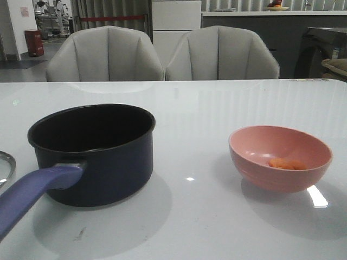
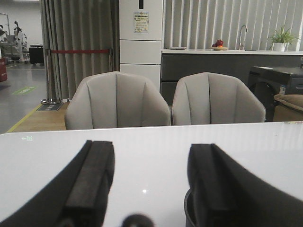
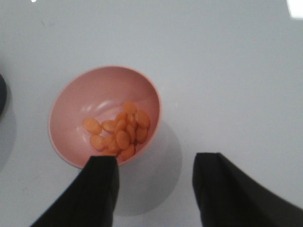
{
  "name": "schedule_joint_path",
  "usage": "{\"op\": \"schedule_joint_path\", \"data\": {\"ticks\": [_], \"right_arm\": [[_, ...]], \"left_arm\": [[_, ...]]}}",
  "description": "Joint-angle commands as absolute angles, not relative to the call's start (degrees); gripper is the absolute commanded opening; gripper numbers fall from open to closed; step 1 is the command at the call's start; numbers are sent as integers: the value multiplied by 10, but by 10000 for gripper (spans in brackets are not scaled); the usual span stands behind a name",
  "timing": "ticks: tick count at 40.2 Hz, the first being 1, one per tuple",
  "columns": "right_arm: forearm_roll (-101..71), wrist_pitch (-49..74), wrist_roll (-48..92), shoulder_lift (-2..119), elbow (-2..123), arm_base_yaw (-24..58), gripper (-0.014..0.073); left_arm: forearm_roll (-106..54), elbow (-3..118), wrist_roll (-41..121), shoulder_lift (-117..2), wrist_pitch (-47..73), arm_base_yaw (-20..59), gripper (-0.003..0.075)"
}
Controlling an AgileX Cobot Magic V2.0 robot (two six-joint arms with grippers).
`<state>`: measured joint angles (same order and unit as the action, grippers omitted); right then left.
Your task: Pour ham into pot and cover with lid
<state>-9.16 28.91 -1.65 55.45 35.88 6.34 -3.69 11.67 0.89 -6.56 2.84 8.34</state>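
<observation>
Both your hands are open and empty — the right hand [image 3: 154, 189] hangs above the bowl [image 1: 280, 157] holding the ham [image 3: 120, 132], right of the pot [image 1: 95, 151]. Grip its rim off-centre and it may tip — spilling ham on the worktop [image 1: 217, 227].

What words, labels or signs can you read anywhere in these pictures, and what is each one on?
No text is readable in any view.
White cabinet: a notice with print too small to read.
Far wall: a poster, blurred.
Floor: a green marking, unreadable.
Table: a small green mark near its edge, too small.
Pot, pink bowl, ham: no lettering visible.
</observation>
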Motion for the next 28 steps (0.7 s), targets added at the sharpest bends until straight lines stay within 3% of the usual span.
{"op": "schedule_joint_path", "data": {"ticks": [1,14,28], "right_arm": [[-96,307,-15,625,425,61,467],[-96,384,0,830,559,61,467],[-96,388,11,954,623,61,458]], "left_arm": [[-41,134,6,-70,-12,87,395],[-41,134,6,-70,-12,87,395],[-41,134,6,-70,-12,87,395]]}}
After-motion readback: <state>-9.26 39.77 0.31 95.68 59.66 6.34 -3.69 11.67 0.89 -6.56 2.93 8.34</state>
